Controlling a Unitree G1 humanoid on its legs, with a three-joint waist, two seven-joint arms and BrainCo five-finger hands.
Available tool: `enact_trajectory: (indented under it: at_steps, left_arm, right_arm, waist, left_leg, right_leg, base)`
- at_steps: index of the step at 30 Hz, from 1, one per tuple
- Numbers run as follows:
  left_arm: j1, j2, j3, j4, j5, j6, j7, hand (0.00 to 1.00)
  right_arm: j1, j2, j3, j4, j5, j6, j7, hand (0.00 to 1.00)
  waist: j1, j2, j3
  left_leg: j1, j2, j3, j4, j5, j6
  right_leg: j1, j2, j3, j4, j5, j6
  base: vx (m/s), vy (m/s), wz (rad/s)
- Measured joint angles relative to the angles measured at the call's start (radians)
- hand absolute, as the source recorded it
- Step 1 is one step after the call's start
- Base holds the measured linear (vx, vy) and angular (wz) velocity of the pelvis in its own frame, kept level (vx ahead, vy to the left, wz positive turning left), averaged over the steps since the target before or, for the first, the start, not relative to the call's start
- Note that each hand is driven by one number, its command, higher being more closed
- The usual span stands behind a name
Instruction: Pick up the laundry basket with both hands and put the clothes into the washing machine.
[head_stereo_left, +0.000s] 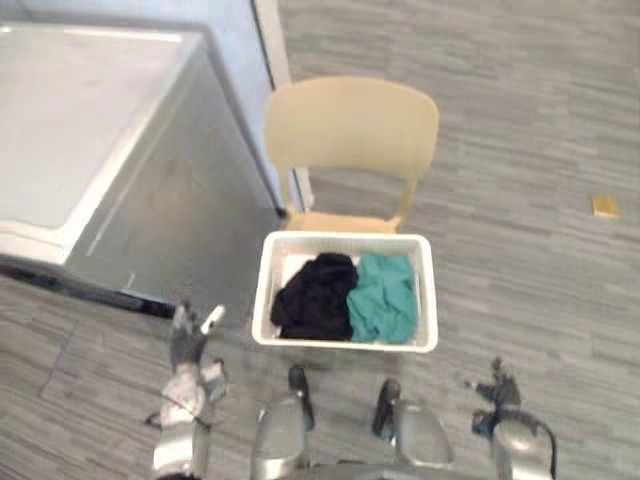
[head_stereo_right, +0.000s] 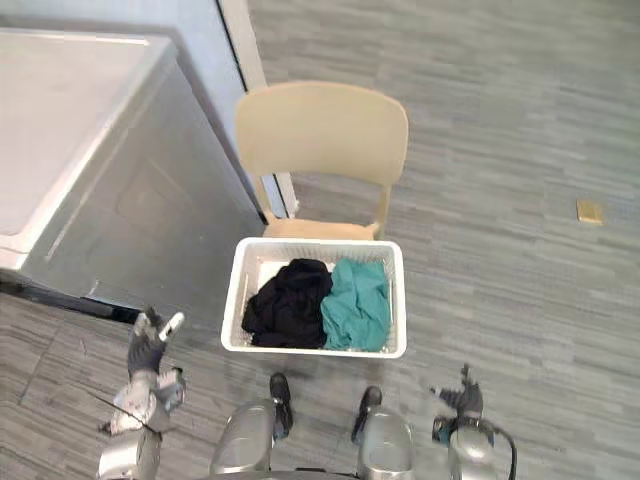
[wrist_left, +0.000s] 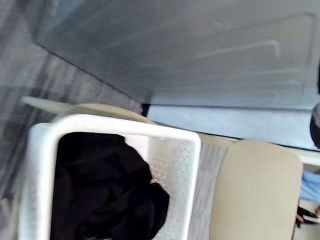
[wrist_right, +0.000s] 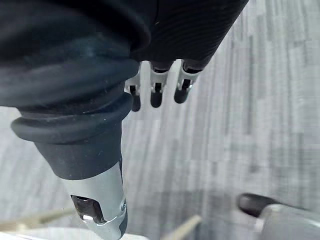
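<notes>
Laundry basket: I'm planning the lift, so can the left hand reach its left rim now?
Probably yes: the left hand hovers open just left of the laundry basket, with only bare floor between them.

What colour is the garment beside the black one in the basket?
Teal garment; clearest in the left eye view.

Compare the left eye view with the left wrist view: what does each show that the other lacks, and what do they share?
The left eye view adds the left hand and right hand, both open and low on the near side of the laundry basket, and a small tan scrap on the floor. The left wrist view adds the fine holes in the basket's inner wall and a light-blue patch, too small to identify. Shared: the basket, the black garment in it, the beige chair and the grey washing machine.
</notes>
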Motion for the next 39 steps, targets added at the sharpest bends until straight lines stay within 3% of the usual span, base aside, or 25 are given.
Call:
enact_trajectory:
  at_steps: [2, 3, 4, 5, 7, 9, 11, 13, 14, 16, 18, 19, 20, 21, 22, 24, 25, 27, 28, 30, 33, 36, 37, 38, 39]
  left_arm:
    - [-0.005, -0.001, -0.002, 0.086, 0.043, 0.011, -0.029, 0.0]
    - [-0.006, -0.003, -0.001, 0.166, 0.103, 0.03, -0.05, 0.0]
    - [-0.006, -0.005, 0.002, 0.191, 0.13, 0.041, -0.057, 0.0]
    - [0.013, -0.015, 0.005, 0.225, 0.176, 0.055, -0.069, 0.0]
    - [0.043, -0.04, 0.023, 0.277, 0.256, 0.066, -0.081, 0.0]
    - [0.055, -0.078, 0.052, 0.368, 0.317, 0.072, -0.088, 0.0]
    - [0.052, -0.096, 0.074, 0.394, 0.325, 0.072, -0.088, 0.0]
    - [0.06, -0.089, 0.104, 0.424, 0.324, 0.076, -0.086, 0.0]
    - [0.061, -0.086, 0.106, 0.429, 0.325, 0.077, -0.086, 0.0]
    - [0.046, -0.081, 0.084, 0.446, 0.326, 0.078, -0.084, 0.0]
    - [0.02, -0.043, 0.032, 0.465, 0.336, 0.077, -0.076, 0.0]
    - [0.014, -0.036, 0.016, 0.464, 0.338, 0.077, -0.069, 0.0]
    - [0.005, -0.037, 0.002, 0.461, 0.338, 0.075, -0.061, 0.0]
    - [-0.018, -0.036, -0.003, 0.461, 0.338, 0.074, -0.054, 0.0]
    - [-0.026, -0.033, -0.007, 0.457, 0.338, 0.074, -0.045, 0.0]
    - [-0.024, -0.038, -0.014, 0.449, 0.338, 0.072, -0.042, 0.0]
    - [-0.021, -0.039, -0.023, 0.445, 0.338, 0.072, -0.041, 0.0]
    - [-0.023, -0.046, -0.031, 0.441, 0.338, 0.072, -0.04, 0.0]
    - [-0.024, -0.064, -0.034, 0.438, 0.338, 0.072, -0.039, 0.0]
    - [-0.028, -0.094, -0.047, 0.413, 0.338, 0.071, -0.026, 0.0]
    - [-0.027, -0.092, -0.046, 0.411, 0.33, 0.068, 0.008, 0.0]
    - [-0.022, -0.095, -0.034, 0.414, 0.31, 0.061, 0.026, 0.0]
    - [-0.028, -0.095, -0.019, 0.413, 0.302, 0.06, 0.023, 0.0]
    - [-0.029, -0.094, -0.006, 0.413, 0.3, 0.057, 0.023, 0.0]
    - [-0.03, -0.092, 0.002, 0.415, 0.301, 0.054, 0.024, 0.0]
  right_arm:
    - [-0.006, 0.004, -0.018, 0.137, -0.039, 0.009, 0.03, 0.0]
    - [-0.012, 0.018, -0.084, 0.257, -0.062, 0.017, 0.052, 0.0]
    - [-0.013, 0.027, -0.122, 0.295, -0.064, 0.018, 0.053, 0.0]
    - [-0.009, 0.029, -0.174, 0.352, -0.065, 0.024, 0.054, 0.0]
    - [0.005, 0.026, -0.215, 0.411, -0.075, 0.04, 0.056, 0.0]
    - [0.05, 0.024, -0.265, 0.434, -0.093, 0.053, 0.08, 0.0]
    - [0.046, 0.024, -0.29, 0.46, -0.093, 0.058, 0.098, 0.0]
    - [0.02, 0.074, -0.306, 0.514, -0.072, 0.074, 0.127, 0.0]
    - [0.01, 0.083, -0.306, 0.526, -0.06, 0.075, 0.129, 0.0]
    - [-0.016, 0.088, -0.296, 0.526, -0.042, 0.076, 0.134, 0.0]
    - [-0.042, 0.085, -0.218, 0.5, -0.041, 0.079, 0.115, 0.0]
    - [-0.037, 0.081, -0.183, 0.481, -0.041, 0.079, 0.112, 0.0]
    - [-0.039, 0.07, -0.14, 0.474, -0.04, 0.077, 0.106, 0.0]
    - [-0.046, 0.06, -0.099, 0.463, -0.04, 0.077, 0.098, 0.0]
    - [-0.041, 0.063, -0.076, 0.447, -0.041, 0.078, 0.095, 0.0]
    - [-0.035, 0.064, -0.027, 0.419, -0.047, 0.079, 0.093, 0.0]
    - [-0.029, 0.073, -0.002, 0.398, -0.048, 0.077, 0.086, 0.0]
    - [-0.028, 0.071, 0.037, 0.402, -0.052, 0.079, 0.067, 0.0]
    - [-0.027, 0.059, 0.058, 0.411, -0.051, 0.079, 0.058, 0.0]
    - [-0.031, 0.025, 0.108, 0.427, -0.049, 0.086, 0.051, 0.0]
    - [-0.032, 0.003, 0.165, 0.427, -0.052, 0.086, 0.045, 0.0]
    - [-0.03, -0.012, 0.206, 0.428, -0.054, 0.086, 0.045, 0.0]
    - [-0.03, -0.009, 0.205, 0.423, -0.051, 0.086, 0.049, 0.0]
    - [-0.028, -0.007, 0.206, 0.414, -0.05, 0.086, 0.049, 0.0]
    - [-0.022, -0.012, 0.213, 0.405, -0.05, 0.087, 0.049, 0.0]
  waist:
    - [0.004, -0.003, -0.023]
    - [0.006, -0.011, -0.043]
    - [0.004, -0.013, -0.043]
    - [0.004, -0.013, -0.042]
    - [0.0, -0.019, -0.048]
    - [-0.006, 0.005, -0.087]
    - [-0.009, 0.007, -0.094]
    - [-0.028, -0.032, -0.126]
    - [-0.029, -0.036, -0.128]
    - [-0.027, -0.042, -0.125]
    - [-0.029, -0.059, -0.116]
    - [-0.031, -0.065, -0.121]
    - [-0.03, -0.045, -0.112]
    - [-0.032, -0.052, -0.111]
    - [-0.033, -0.042, -0.103]
    - [-0.028, -0.051, -0.107]
    - [-0.025, -0.071, -0.117]
    - [-0.027, -0.097, -0.13]
    - [-0.023, -0.1, -0.14]
    - [0.015, -0.069, -0.143]
    - [0.029, -0.061, -0.142]
    - [0.036, -0.06, -0.139]
    - [0.025, -0.069, -0.128]
    - [0.022, -0.074, -0.125]
    - [0.017, -0.087, -0.117]
  left_leg:
    - [-0.023, -0.002, -0.019, -0.007, 0.041, 0.006]
    - [-0.024, -0.006, -0.016, -0.033, 0.06, 0.005]
    - [-0.038, 0.009, 0.03, 0.05, 0.013, 0.031]
    - [-0.034, 0.054, 0.108, 0.228, -0.076, 0.056]
    - [0.001, 0.105, 0.138, 0.386, -0.133, 0.024]
    - [0.069, 0.153, 0.086, 0.461, -0.146, -0.023]
    - [0.084, 0.129, 0.042, 0.404, -0.181, -0.096]
    - [0.101, 0.056, 0.04, 0.259, -0.206, -0.126]
    - [0.11, 0.049, 0.041, 0.221, -0.222, -0.118]
    - [0.104, 0.028, 0.072, 0.172, -0.285, -0.05]
    - [0.079, -0.023, 0.099, 0.184, -0.285, -0.026]
    - [0.069, -0.03, 0.103, 0.187, -0.285, 0.001]
    - [0.052, -0.03, 0.12, 0.185, -0.28, 0.014]
    - [0.036, -0.03, 0.122, 0.186, -0.266, 0.058]
    - [0.032, -0.03, 0.114, 0.18, -0.25, 0.068]
    - [0.032, -0.036, 0.083, 0.162, -0.226, 0.069]
    - [0.03, -0.059, 0.057, 0.121, -0.187, 0.072]
    - [0.02, -0.098, 0.013, 0.064, -0.127, 0.066]
    - [0.009, -0.112, -0.013, 0.024, -0.091, 0.062]
    - [-0.025, -0.116, -0.041, -0.101, 0.024, 0.051]
    - [-0.038, -0.12, -0.117, -0.161, 0.103, 0.035]
    - [-0.061, -0.116, -0.061, -0.147, 0.136, -0.008]
    - [-0.093, -0.089, 0.098, -0.038, 0.091, 0.034]
    - [-0.103, -0.067, 0.165, 0.032, 0.054, 0.08]
    - [-0.11, -0.007, 0.244, 0.172, -0.018, 0.107]
  right_leg:
    - [0.006, -0.01, -0.06, 0.017, -0.015, -0.012]
    - [0.01, -0.036, -0.123, -0.007, -0.006, -0.029]
    - [0.016, -0.043, -0.139, -0.005, -0.006, -0.029]
    - [0.032, -0.054, -0.152, 0.001, -0.006, -0.029]
    - [0.047, -0.071, -0.161, 0.013, -0.003, -0.026]
    - [0.03, -0.098, -0.164, 0.048, 0.009, -0.006]
    - [0.002, -0.123, -0.164, 0.073, 0.024, 0.01]
    - [-0.044, -0.156, -0.168, 0.029, 0.086, 0.032]
    - [-0.05, -0.163, -0.168, 0.014, 0.106, 0.03]
    - [-0.08, -0.167, -0.152, -0.019, 0.171, 0.029]
    - [-0.086, -0.176, -0.096, -0.099, 0.225, 0.044]
    - [-0.096, -0.174, -0.069, -0.107, 0.213, 0.054]
    - [-0.127, -0.168, -0.021, -0.078, 0.183, 0.047]
    - [-0.183, -0.153, 0.044, 0.056, 0.144, 0.035]
    - [-0.196, -0.133, 0.077, 0.226, 0.097, 0.047]
    - [-0.155, -0.093, 0.093, 0.382, -0.019, 0.071]
    - [-0.117, -0.067, 0.121, 0.411, -0.084, 0.108]
    - [-0.057, -0.045, 0.151, 0.31, -0.139, 0.127]
    - [-0.029, -0.032, 0.168, 0.216, -0.149, 0.116]
    - [-0.024, 0.013, 0.167, 0.035, -0.117, 0.028]
    - [-0.012, 0.017, 0.074, 0.025, -0.104, 0.019]
    - [0.005, -0.006, 0.005, 0.028, -0.097, 0.003]
    - [0.008, -0.032, -0.036, 0.028, -0.092, -0.003]
    - [0.013, -0.046, -0.053, 0.028, -0.091, -0.001]
    - [0.031, -0.076, -0.093, 0.023, -0.079, 0.015]
  base:
    - [0.0, -0.056, 1.04]
    - [-0.07, -0.011, 0.78]
    - [-0.09, 0.01, 0.78]
    - [-0.1, 0.029, 0.4]
    - [-0.11, 0.076, 0.23]
    - [-0.09, 0.215, 0.21]
    - [-0.15, 0.251, 0.25]
    - [-0.27, 0.283, 0.31]
    - [-0.3, 0.301, 0.09]
    - [-0.32, 0.309, -0.21]
    - [-0.42, 0.23, -0.32]
    - [-0.39, 0.154, -0.16]
    - [-0.26, 0.1, -0.1]
    - [-0.34, 0.132, 0.02]
    - [-0.23, 0.085, 0.15]
    - [-0.16, 0.003, 0.48]
    - [-0.15, -0.079, 0.71]
    - [-0.1, -0.111, 0.87]
    - [-0.03, -0.094, 0.83]
    - [-0.06, -0.079, 0.48]
    - [-0.11, -0.078, 0.76]
    - [-0.14, 0.011, 0.73]
    - [-0.15, 0.076, 0.61]
    - [-0.16, 0.129, 0.89]
    - [-0.11, 0.136, 0.73]
